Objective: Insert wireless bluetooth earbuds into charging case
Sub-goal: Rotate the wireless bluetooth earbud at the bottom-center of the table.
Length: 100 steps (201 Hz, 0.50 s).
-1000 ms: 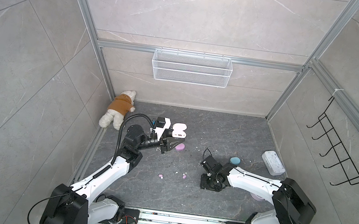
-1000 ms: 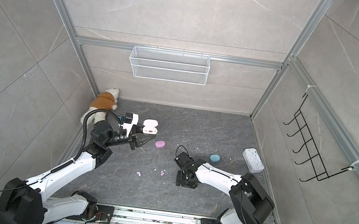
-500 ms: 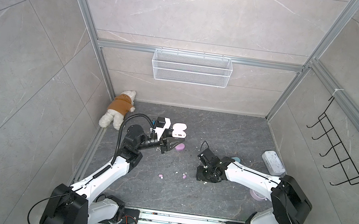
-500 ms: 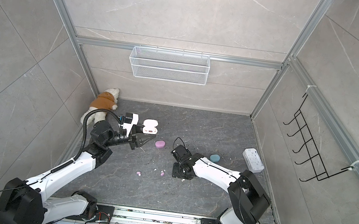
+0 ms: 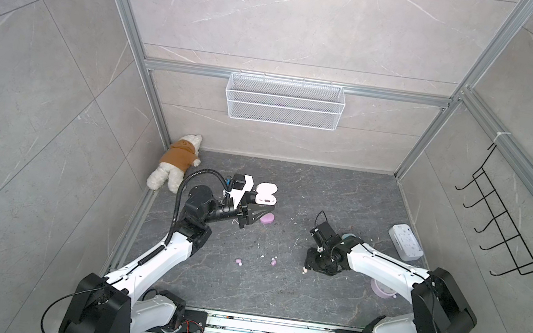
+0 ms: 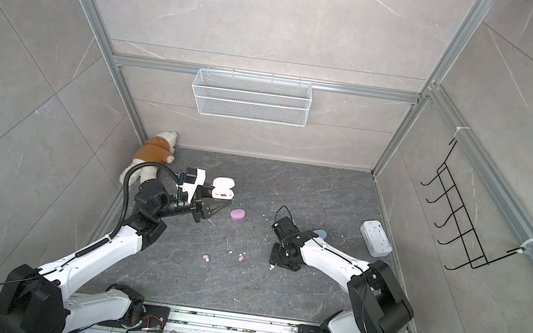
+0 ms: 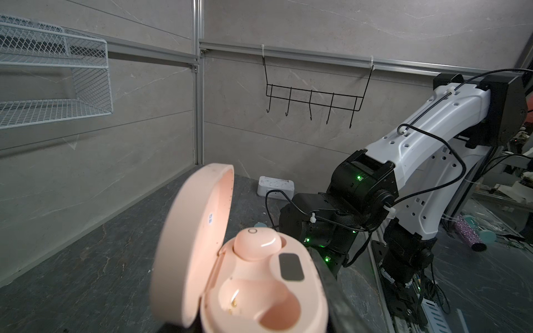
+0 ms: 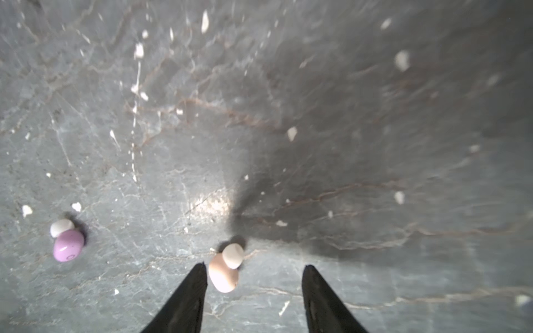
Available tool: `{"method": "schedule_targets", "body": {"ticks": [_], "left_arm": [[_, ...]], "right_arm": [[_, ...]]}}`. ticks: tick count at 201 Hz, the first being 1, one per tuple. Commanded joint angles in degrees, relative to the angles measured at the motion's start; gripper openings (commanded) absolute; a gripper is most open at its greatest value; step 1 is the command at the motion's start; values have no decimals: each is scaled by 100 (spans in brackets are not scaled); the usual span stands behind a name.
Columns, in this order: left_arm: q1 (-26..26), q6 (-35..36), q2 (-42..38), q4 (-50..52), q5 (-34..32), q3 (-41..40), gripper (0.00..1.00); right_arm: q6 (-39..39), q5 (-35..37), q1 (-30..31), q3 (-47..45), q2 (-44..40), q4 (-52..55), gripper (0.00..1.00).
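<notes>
Right gripper (image 8: pixel 255 269) is down low over the dark grey marbled tabletop (image 8: pixel 375 144), black jaws spread apart and nothing pinched. The tiny peach plastic earbud (image 8: pixel 222 276) with its white tip lies between them, pretty much right beside one finger and well off the other. A lilac earbud (image 8: pixel 68 245) sits further out on the table, and a second lilac earbud (image 5: pixel 238 261) is past that. Left gripper (image 5: pixel 261 211) is clamped on the peach oval charging case (image 7: pixel 251 288), lid swung open. One socket has a peach bud (image 7: pixel 256 245) seated, while the other socket (image 7: pixel 253 299) is bare. A closed lilac case (image 5: pixel 267 218) lies on the table, well below that gripper.
</notes>
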<state>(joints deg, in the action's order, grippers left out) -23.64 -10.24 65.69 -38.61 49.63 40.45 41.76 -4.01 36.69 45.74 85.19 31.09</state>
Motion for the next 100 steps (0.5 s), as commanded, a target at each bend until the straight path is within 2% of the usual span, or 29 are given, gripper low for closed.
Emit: {"method": "schedule_targets", "body": {"ticks": [1, 22, 100], "left_arm": [[-27, -18, -92, -256, 95, 60, 23], [-26, -15, -100, -252, 100, 60, 23], [-27, 8, -126, -217, 92, 42, 23]], "right_arm": [[-1, -410, -16, -146, 143, -445, 61], [72, -568, -33, -267, 190, -694, 64], [290, -1222, -30, -443, 375, -1422, 63]]}}
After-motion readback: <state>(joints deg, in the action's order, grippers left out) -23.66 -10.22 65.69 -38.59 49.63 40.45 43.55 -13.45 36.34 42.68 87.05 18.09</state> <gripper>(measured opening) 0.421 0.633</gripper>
